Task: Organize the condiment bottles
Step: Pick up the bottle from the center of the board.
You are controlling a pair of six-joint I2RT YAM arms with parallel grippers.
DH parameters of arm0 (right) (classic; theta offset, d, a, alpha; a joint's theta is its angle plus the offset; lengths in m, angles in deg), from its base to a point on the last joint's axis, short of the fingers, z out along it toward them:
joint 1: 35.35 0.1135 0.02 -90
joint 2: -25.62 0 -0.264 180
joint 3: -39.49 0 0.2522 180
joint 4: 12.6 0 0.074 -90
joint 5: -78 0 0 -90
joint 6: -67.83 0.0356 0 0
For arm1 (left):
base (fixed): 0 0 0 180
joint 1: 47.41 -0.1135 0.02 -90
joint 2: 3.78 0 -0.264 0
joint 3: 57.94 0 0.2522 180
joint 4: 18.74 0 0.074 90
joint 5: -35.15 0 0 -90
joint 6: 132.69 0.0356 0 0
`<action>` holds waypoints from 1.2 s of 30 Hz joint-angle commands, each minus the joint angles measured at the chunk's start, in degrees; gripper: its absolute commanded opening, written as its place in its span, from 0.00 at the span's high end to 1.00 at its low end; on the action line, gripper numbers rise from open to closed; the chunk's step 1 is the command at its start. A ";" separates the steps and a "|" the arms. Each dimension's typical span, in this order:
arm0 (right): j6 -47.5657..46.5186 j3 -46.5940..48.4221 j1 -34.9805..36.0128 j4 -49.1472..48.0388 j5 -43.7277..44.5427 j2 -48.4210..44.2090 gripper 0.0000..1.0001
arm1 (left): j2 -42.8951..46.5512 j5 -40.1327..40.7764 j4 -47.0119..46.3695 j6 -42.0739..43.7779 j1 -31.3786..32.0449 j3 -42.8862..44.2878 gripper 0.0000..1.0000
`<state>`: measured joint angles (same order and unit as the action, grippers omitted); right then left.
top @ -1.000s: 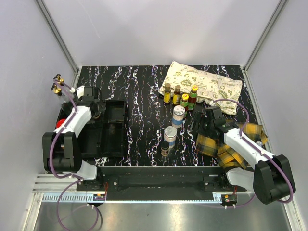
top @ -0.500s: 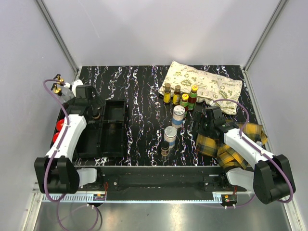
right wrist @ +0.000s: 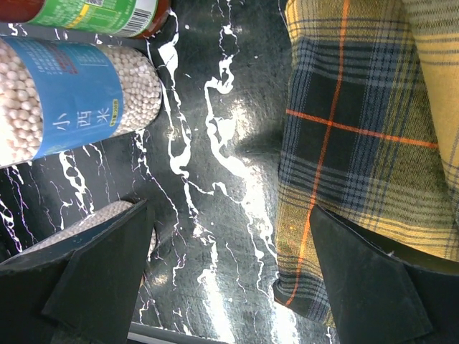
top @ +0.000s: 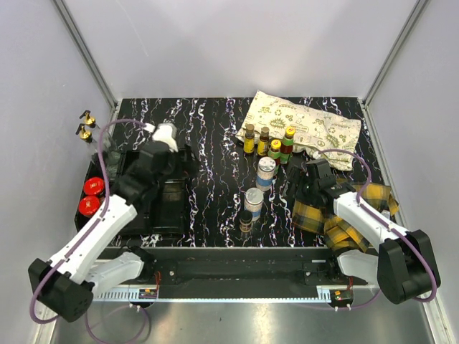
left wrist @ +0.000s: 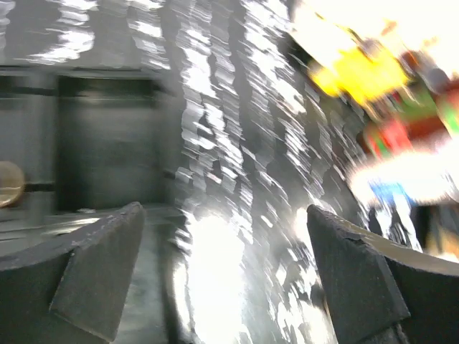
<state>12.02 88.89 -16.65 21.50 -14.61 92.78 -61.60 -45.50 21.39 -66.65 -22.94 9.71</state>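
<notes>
Yellow and green sauce bottles (top: 267, 143) stand at the far middle, with two blue-white shakers (top: 266, 172) and a tiny dark bottle (top: 246, 220) in front of them. Two red-lidded jars (top: 91, 196) and two gold-capped bottles (top: 85, 125) stand in the left compartments of the black tray (top: 154, 215). My left gripper (top: 176, 159) hovers open and empty over the tray's far right corner; its view is motion-blurred (left wrist: 224, 211). My right gripper (top: 297, 172) is open and empty (right wrist: 229, 208) between a shaker (right wrist: 64, 100) and the plaid cloth (right wrist: 373, 107).
A printed white pouch (top: 301, 127) lies at the far right behind the bottles. The yellow plaid cloth (top: 344, 215) lies under the right arm. A gold cap (left wrist: 7, 183) shows in a tray compartment in the left wrist view.
My left arm has swung right, from the tray's far left corner by the gold-capped bottles to over the tray's far right. The right arm and the bottles have not moved.
</notes>
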 commanded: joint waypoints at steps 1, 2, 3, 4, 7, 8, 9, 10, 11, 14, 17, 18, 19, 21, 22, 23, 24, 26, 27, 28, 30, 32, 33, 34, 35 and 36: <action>0.70 -0.30 -0.33 -1.71 0.33 -0.36 0.00 | 2.54 -4.49 -4.48 4.53 8.39 -4.13 0.01; 0.78 -0.39 -0.33 -1.71 0.41 -0.45 0.00 | 2.63 -5.12 -4.92 6.46 11.01 -4.75 0.02; 0.79 -0.48 -0.24 -1.62 0.33 -0.53 0.00 | 2.71 -5.47 -5.45 7.08 12.17 -5.19 0.02; 0.79 -0.57 -0.33 -1.62 0.41 -0.45 0.00 | 2.63 -6.17 -5.71 7.61 14.27 -6.07 0.03; 0.79 -0.74 -0.33 -1.70 0.59 -0.45 0.00 | 2.54 -8.37 -7.99 9.98 18.31 -7.74 0.03; 0.79 -0.75 -0.33 -1.71 0.59 -0.36 0.00 | 2.54 -8.81 -9.48 10.43 19.29 -8.09 0.04; 0.87 -0.75 -0.24 -1.71 0.68 -0.45 0.00 | 2.37 -9.08 -10.19 10.78 20.17 -8.62 0.04; 0.87 -0.75 -0.33 -1.71 0.68 -0.45 0.00 | 2.10 -9.08 -10.81 11.30 21.83 -8.80 0.04; 0.87 -0.66 -0.33 -1.62 0.68 -0.45 0.00 | 1.58 -10.47 -11.86 11.57 22.46 -8.97 0.04; 0.96 -0.66 -0.24 -1.62 0.68 -0.71 0.00 | -0.35 -11.36 -13.09 12.63 25.01 -9.15 0.05; 0.96 -0.74 -0.33 -1.62 0.59 -0.89 0.00 | -2.63 -13.38 -14.06 14.82 27.47 -9.50 0.08; 0.87 -0.75 -0.33 -1.62 0.50 -0.89 0.00 | -3.08 -13.47 -14.24 15.17 28.17 -9.85 0.08; 0.87 -0.83 -0.24 -1.62 0.42 -0.89 0.00 | -3.61 -13.65 -14.42 15.87 29.48 -9.94 0.09; 0.78 -0.92 -0.33 -1.62 0.41 -1.15 0.00 | -5.10 -13.13 -15.21 16.14 31.33 -10.56 0.09; 0.79 -1.09 -0.33 -1.62 0.50 -1.24 0.00 | -5.63 -12.78 -15.56 16.14 31.95 -10.73 0.09; 0.79 -1.18 -0.33 -1.62 0.50 -1.41 0.00 | -6.50 -12.68 -16.34 16.23 32.39 -11.26 0.09; 0.79 -1.18 -0.33 -1.70 0.42 -1.33 0.00 | -6.95 -12.07 -16.79 16.23 32.92 -11.52 0.09; 0.87 -1.36 -0.24 -1.62 0.33 -1.24 0.00 | -7.91 -11.54 -18.71 15.71 34.24 -12.48 0.09; 0.96 -1.45 -0.24 -1.62 0.33 -1.24 0.00 | -8.18 -11.11 -19.33 15.70 34.94 -12.75 0.09; 0.87 -1.62 -0.24 -1.62 0.24 -1.15 0.00 | -8.62 -10.67 -20.04 15.18 35.21 -13.10 0.09; 0.87 -1.54 -0.33 -1.70 0.33 -1.06 0.00 | -9.59 -10.22 -22.49 14.74 36.00 -13.98 0.09; 0.87 -1.62 -0.24 -1.71 0.24 -0.98 0.00 | -10.64 -10.05 -24.95 14.12 36.52 -14.34 0.08; 0.87 -1.54 -0.24 -1.79 0.24 -1.06 0.00 | -11.17 -10.05 -25.66 14.04 36.96 -14.42 0.08; 0.87 -1.62 -0.24 -1.79 0.33 -1.06 0.00 | -11.69 -9.96 -26.19 13.60 37.14 -14.43 0.08; 0.87 -1.62 -0.33 -1.88 0.15 -0.97 0.00 | -12.92 -9.96 -26.19 13.51 37.40 -14.16 0.08; 0.79 -1.45 -0.24 -1.79 0.24 -0.89 0.00 | -13.63 -9.87 -27.50 13.42 37.75 -13.99 0.08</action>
<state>12.61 87.34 -16.65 21.04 -14.61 92.73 -73.05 -56.37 1.65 -52.34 13.76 -4.50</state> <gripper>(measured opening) 0.994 0.918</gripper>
